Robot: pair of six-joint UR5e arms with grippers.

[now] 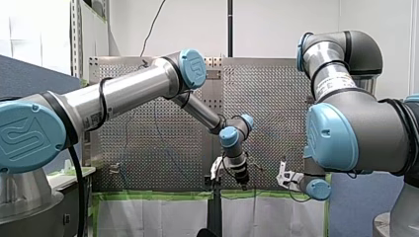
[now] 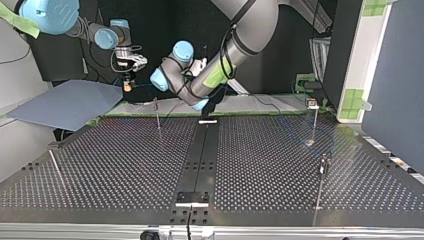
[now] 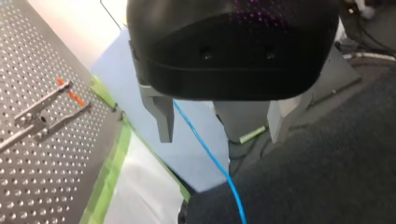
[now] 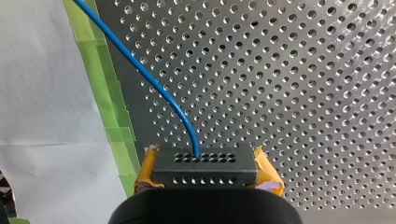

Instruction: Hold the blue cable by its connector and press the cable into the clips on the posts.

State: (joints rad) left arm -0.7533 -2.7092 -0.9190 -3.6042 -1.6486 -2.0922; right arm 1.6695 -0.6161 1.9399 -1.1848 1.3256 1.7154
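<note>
**Right hand.** My right hand (image 4: 207, 171) is closed on the connector (image 4: 205, 164), a dark block with rows of small holes. A yellow pad (image 4: 265, 171) presses on each side of the block. In the top view this hand (image 2: 127, 86) hangs past the far edge of the bench (image 2: 125, 165), at the view's left.

**Cable.** The blue cable (image 4: 140, 70) leaves the connector. It curves away over the bench and crosses the green tape (image 4: 112, 116) on the bench's edge.

**Left hand.** My left hand (image 3: 219, 137) is open and its metal fingers (image 3: 161, 116) stand well apart. The cable (image 3: 205, 149) passes between them, close to one finger, and neither finger clamps it. In the top view this hand (image 2: 209, 106) sits at the far edge of the bench, near the middle.

**Posts.** Thin upright posts (image 2: 158, 114) stand on the bench, one near the far edge at the top view's left and two at its right. No view shows the cable seated in a clip.
</note>
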